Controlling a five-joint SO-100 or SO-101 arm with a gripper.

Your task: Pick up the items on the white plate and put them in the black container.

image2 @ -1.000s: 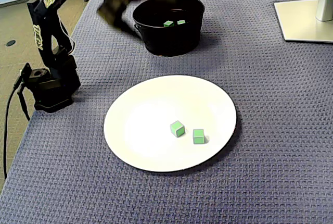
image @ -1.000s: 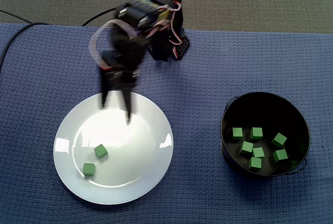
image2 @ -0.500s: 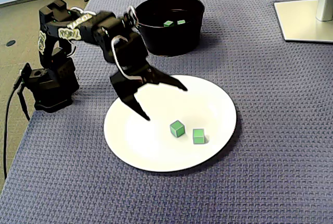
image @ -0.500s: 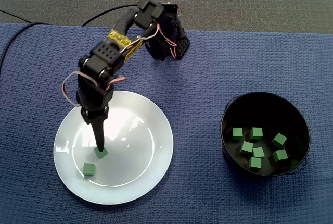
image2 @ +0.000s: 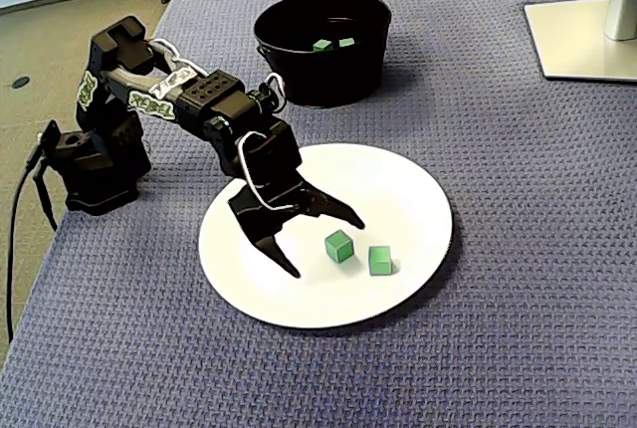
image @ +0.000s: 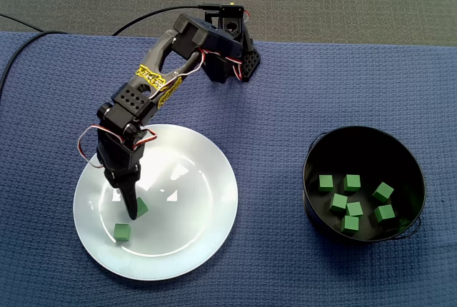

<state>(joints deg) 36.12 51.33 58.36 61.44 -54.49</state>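
**Black two-finger gripper poised with jaws spread either side of a small green cube on the round white plate.**
The plate carries two cubes. The second green cube lies just beside the first at 4 o'clock, outside the jaws. Farther off at 12 o'clock, the round black container holds seven green cubes. A flat white stand base sits at 2 o'clock.

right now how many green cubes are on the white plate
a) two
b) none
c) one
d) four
A: the white plate holds two, a green cube at the open gripper and a second cube right beside it.
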